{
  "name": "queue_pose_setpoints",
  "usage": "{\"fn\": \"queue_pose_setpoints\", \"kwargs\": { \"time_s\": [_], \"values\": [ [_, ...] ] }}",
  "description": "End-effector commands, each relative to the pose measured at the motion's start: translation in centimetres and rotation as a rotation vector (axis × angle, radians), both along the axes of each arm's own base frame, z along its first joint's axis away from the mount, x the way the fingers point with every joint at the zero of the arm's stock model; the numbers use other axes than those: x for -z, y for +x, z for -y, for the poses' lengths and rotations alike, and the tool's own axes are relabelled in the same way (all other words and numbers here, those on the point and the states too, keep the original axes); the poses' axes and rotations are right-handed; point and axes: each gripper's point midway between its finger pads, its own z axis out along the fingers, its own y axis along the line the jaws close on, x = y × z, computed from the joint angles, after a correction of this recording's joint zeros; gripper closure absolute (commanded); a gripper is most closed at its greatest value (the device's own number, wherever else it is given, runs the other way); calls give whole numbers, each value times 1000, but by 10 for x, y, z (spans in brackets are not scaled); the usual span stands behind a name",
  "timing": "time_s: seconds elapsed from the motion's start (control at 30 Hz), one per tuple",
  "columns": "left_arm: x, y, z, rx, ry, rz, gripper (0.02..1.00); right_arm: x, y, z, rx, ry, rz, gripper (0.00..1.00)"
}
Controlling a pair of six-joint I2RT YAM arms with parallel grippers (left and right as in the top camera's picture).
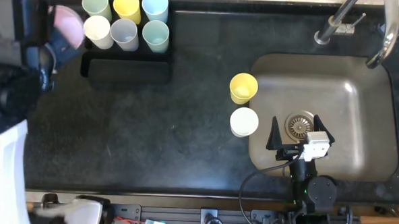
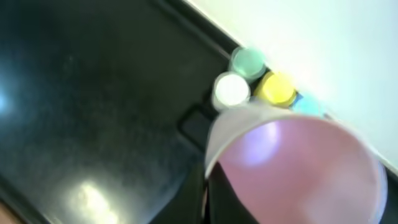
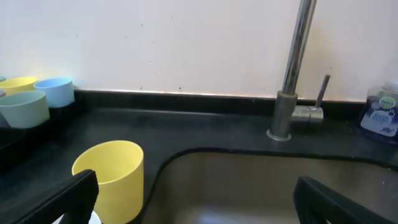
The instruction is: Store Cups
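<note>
While our left gripper clamps the pink cup just beside the rack (six cups stand stored there), our right gripper hangs open over the sink. We judge the task unfinished, since the yellow cup and white cup remain on the counter.

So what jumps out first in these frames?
The pink cup in the left tool, beside the black rack holding six cups at the back left of the counter. Next, a yellow cup and a white cup stand beside the sink, and the right tool hangs open above it.
</note>
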Motion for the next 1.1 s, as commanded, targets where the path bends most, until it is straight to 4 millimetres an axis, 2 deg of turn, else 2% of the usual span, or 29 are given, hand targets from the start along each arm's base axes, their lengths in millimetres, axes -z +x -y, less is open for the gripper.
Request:
{"fn": "queue_pose_setpoints", "kwargs": {
  "time_s": [0.03, 0.13, 0.2, 0.4, 0.5, 0.73, 1.1],
  "values": [
    [112, 29, 6, 12, -163, -101, 985, 3, 0, -1, -4, 7, 0, 3],
    [142, 44, 16, 41, -228, -115, 980, 3, 0, -1, -4, 7, 0, 1],
    [152, 50, 17, 35, -234, -158, 985, 3, 0, -1, -4, 7, 0, 3],
    [167, 72, 6, -17, -248, -235, 982, 3, 0, -1, -4, 7, 0, 3],
    [175, 74, -3, -43, -251, -274, 982, 3, 0, -1, -4, 7, 0, 3],
    [198, 62, -28, -120, -272, -369, 982, 3, 0, -1, -4, 7, 0, 3],
    [225, 78, -33, -132, -277, -401, 982, 3, 0, -1, -4, 7, 0, 3]
  ]
}}
